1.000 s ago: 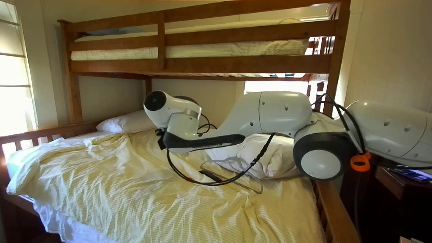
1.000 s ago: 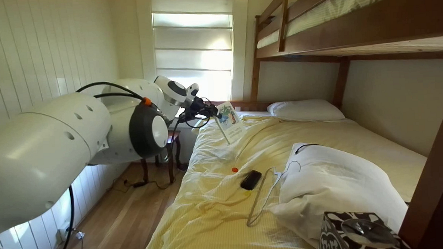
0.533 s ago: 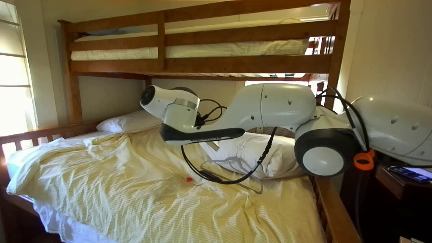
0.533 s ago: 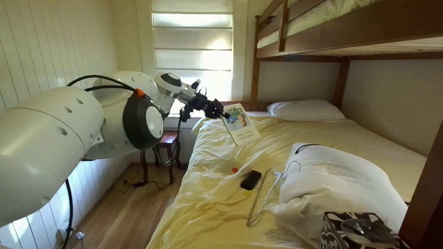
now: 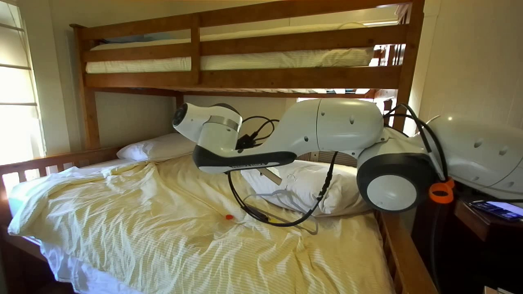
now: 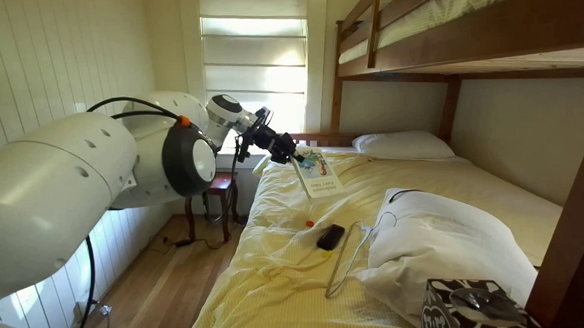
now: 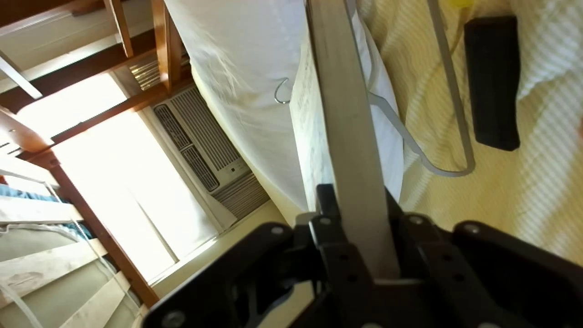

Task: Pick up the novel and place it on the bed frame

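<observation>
The novel (image 6: 320,177), a paperback with a pale illustrated cover, hangs over the bedding with its far end tilted down. My gripper (image 6: 296,155) is shut on one end of it. From the wrist, the novel's page edge (image 7: 348,114) runs up between the two black fingers (image 7: 327,200), which press on both covers. In an exterior view only a short piece of the novel (image 5: 270,175) shows below the arm, which hides the gripper. The brown wooden bed frame (image 5: 294,77) stands in both exterior views, its upper rails above and behind the arm.
On the yellow bedding (image 6: 258,293) lie a black phone-like object (image 6: 330,237), a grey hanger (image 6: 348,260) and a red cap (image 6: 309,224). A white pillow (image 6: 443,236) and a patterned box (image 6: 475,304) are nearby. A small stool (image 6: 221,184) stands beside the bed.
The gripper has swung outward over the bed and carried the novel along. The novel has tipped from steep to flatter. The arm's elbow has risen slightly; the grip is unchanged.
</observation>
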`<state>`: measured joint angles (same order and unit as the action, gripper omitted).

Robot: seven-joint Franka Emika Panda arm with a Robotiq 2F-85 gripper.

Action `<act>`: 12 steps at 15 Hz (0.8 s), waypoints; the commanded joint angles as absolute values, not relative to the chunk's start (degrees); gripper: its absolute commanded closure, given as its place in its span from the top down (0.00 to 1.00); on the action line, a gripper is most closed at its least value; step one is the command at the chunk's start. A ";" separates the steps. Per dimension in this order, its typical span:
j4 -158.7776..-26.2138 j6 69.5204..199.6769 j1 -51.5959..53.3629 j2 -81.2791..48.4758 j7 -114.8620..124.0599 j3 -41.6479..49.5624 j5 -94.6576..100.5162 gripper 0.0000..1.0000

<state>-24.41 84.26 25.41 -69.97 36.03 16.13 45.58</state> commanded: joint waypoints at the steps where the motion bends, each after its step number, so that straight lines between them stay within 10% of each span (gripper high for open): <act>1: -24.41 84.16 25.48 -69.94 35.85 16.82 44.89 0.24; 12: -24.50 89.37 19.90 -65.84 19.10 13.95 40.76 0.06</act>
